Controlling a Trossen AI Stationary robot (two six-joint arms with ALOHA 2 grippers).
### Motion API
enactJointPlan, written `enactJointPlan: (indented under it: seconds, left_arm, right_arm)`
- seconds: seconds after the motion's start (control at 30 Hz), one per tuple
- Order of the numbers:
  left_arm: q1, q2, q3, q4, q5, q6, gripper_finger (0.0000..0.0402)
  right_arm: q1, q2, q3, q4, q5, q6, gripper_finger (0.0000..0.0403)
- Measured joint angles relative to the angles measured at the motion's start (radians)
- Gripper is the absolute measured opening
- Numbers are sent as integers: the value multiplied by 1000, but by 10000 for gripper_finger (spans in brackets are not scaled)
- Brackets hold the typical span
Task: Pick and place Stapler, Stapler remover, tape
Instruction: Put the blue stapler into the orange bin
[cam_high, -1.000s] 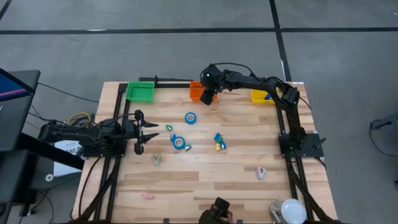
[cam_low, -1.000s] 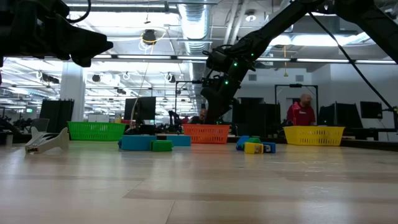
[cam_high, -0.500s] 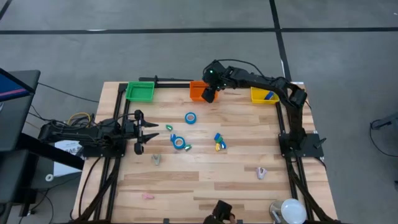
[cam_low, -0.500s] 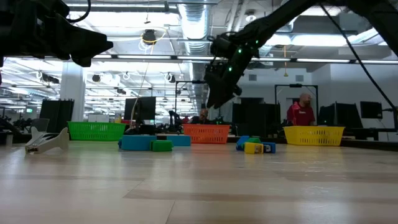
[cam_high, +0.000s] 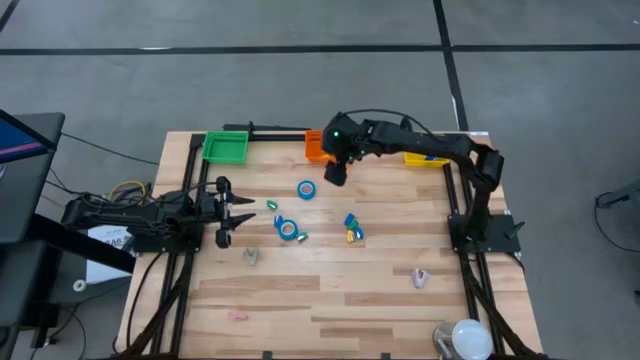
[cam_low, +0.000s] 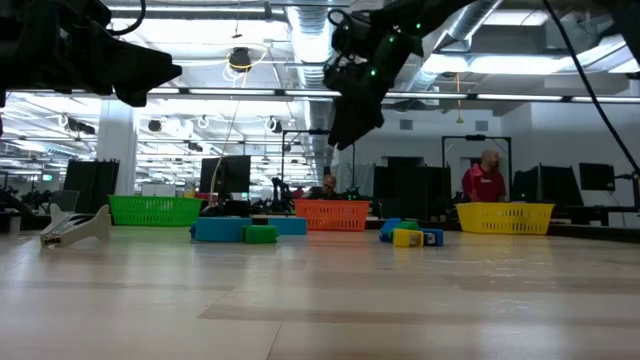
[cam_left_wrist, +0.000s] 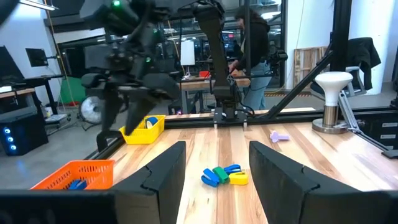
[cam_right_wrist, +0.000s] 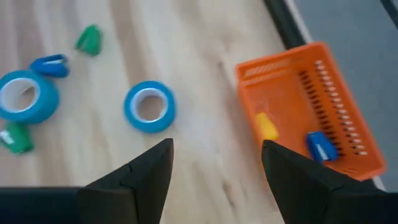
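My right gripper (cam_high: 337, 176) (cam_right_wrist: 216, 155) hangs open and empty above the table, just near of the orange bin (cam_high: 315, 146) (cam_right_wrist: 311, 112). The bin holds a yellow piece (cam_right_wrist: 266, 126) and a blue piece (cam_right_wrist: 320, 146). A blue tape roll (cam_high: 306, 189) (cam_right_wrist: 149, 107) lies flat on the wood, close to the gripper on its left. A second tape roll (cam_high: 287, 228) (cam_right_wrist: 25, 96) lies farther toward the near left. A cluster of blue, green and yellow staplers (cam_high: 352, 226) (cam_left_wrist: 224, 175) rests mid-table. My left gripper (cam_high: 240, 210) (cam_left_wrist: 214, 165) waits open at the table's left side.
A green bin (cam_high: 225, 147) stands at the far left and a yellow bin (cam_high: 425, 155) at the far right. Pale stapler removers (cam_high: 252, 257) (cam_high: 421, 277) (cam_high: 238, 316) lie toward the near edge. Small green and blue pieces (cam_right_wrist: 89, 38) (cam_right_wrist: 50, 64) lie near the tape rolls. A person (cam_low: 486, 180) stands beyond the table.
My right gripper has risen and swung from over the orange bin toward the table's near edge, ending above the bare wood beside the blue tape roll. Nothing on the table has moved.
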Motion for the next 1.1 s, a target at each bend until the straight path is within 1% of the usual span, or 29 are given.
enactJointPlan:
  seconds: [0.27, 0.43, 0.57, 0.8, 1.1]
  left_arm:
    - [0, 0, 0, 3, 0, 0, 168]
    - [0, 0, 0, 6, 0, 0, 168]
    - [0, 0, 0, 7, 0, 0, 168]
    - [0, 0, 0, 7, 0, 0, 168]
    - [0, 0, 0, 7, 0, 0, 168]
  right_arm:
    - [111, -7, 0, -130, -1, -16, 237]
    - [159, -6, 0, -163, -6, -32, 237]
    - [181, -6, 0, -185, -53, -25, 237]
    - [199, 2, -4, -184, -53, 13, 237]
    - [206, 2, -119, -177, -53, 81, 237]
